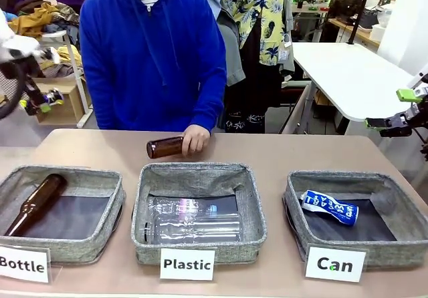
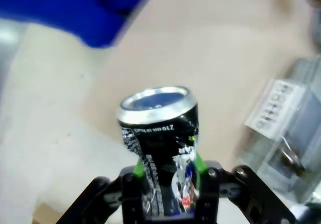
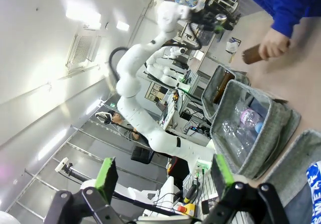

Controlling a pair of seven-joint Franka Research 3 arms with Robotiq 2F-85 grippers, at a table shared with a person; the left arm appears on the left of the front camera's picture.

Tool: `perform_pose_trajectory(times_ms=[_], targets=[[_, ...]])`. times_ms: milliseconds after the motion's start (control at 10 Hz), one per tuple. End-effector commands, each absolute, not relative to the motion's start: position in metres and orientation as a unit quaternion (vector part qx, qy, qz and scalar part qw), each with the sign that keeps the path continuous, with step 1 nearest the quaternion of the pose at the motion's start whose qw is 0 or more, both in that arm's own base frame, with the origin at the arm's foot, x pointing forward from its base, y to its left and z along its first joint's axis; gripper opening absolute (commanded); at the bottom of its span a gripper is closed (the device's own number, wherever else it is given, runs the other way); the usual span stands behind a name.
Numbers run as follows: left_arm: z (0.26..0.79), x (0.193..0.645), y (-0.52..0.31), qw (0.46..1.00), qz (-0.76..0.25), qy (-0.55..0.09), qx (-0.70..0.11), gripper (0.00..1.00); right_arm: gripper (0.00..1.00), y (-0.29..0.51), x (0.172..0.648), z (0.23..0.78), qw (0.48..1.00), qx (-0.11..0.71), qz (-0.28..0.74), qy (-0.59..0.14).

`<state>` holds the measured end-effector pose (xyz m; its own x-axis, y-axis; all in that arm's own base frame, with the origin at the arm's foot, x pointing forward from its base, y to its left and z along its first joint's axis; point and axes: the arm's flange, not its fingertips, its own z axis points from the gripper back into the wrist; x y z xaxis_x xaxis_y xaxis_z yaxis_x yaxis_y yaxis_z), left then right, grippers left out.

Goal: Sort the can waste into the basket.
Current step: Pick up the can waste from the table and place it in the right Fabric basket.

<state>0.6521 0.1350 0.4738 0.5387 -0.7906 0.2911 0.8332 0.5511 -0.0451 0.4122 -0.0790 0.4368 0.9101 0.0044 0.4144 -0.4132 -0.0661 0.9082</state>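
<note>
A dark can with colourful print and a silver top (image 2: 159,133) is clamped between green pads, my left gripper (image 2: 168,171) shut on it above the table. In the front view that gripper (image 1: 37,102) hangs high at the far left, off the table's left end. A dented blue-and-white can (image 1: 329,206) lies in the grey basket (image 1: 401,244) behind the "Can" card (image 1: 334,264). My right gripper (image 3: 164,176) is open with nothing between its fingers, and it hovers at the right edge (image 1: 400,114), above and beyond that basket.
A person in a blue hoodie rests a hand (image 1: 196,139) on a brown bottle (image 1: 164,147) lying on the table's far side. The "Plastic" basket (image 1: 200,244) holds clear bottles. The "Bottle" basket (image 1: 80,244) holds a brown bottle (image 1: 37,203).
</note>
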Motion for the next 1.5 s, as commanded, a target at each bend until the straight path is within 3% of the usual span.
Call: perform_pose_trajectory(times_ms=[0,200,500,600,700,800,900,1000,1200,1400], targets=[[0.494,0.543,0.150,0.826,-0.529,-0.123,-0.148,0.00,1.00,-0.080,0.410,0.439,0.666,0.712,0.165,-0.145],[0.514,0.461,0.163,0.797,-0.564,-0.153,-0.153,0.03,1.00,-0.080,0.410,0.439,0.666,0.712,0.165,-0.145],[0.509,0.385,0.165,0.751,-0.625,-0.179,-0.111,0.03,1.00,-0.080,0.410,0.439,0.666,0.712,0.165,-0.145],[0.512,0.378,0.169,0.756,-0.615,-0.195,-0.109,0.03,1.00,-0.080,0.410,0.439,0.666,0.712,0.165,-0.145],[0.518,0.395,0.175,0.760,-0.611,-0.168,-0.144,0.03,1.00,-0.080,0.410,0.439,0.666,0.712,0.165,-0.145],[0.515,0.381,0.173,0.756,-0.617,-0.177,-0.130,0.33,1.00,-0.080,0.410,0.439,0.666,0.712,0.165,-0.145],[0.541,0.402,0.228,0.708,-0.642,-0.222,-0.191,0.33,1.00,-0.080,0.410,0.439,0.666,0.712,0.165,-0.145],[0.566,0.416,0.284,0.667,-0.669,-0.221,-0.242,0.33,1.00,-0.080,0.410,0.439,0.666,0.712,0.165,-0.145],[0.585,0.404,0.331,0.608,-0.692,-0.258,-0.292,0.33,1.00,-0.080,0.410,0.439,0.666,0.712,0.165,-0.145],[0.583,0.386,0.351,0.561,-0.704,-0.321,-0.293,0.33,1.00,-0.080,0.410,0.439,0.666,0.712,0.165,-0.145]])
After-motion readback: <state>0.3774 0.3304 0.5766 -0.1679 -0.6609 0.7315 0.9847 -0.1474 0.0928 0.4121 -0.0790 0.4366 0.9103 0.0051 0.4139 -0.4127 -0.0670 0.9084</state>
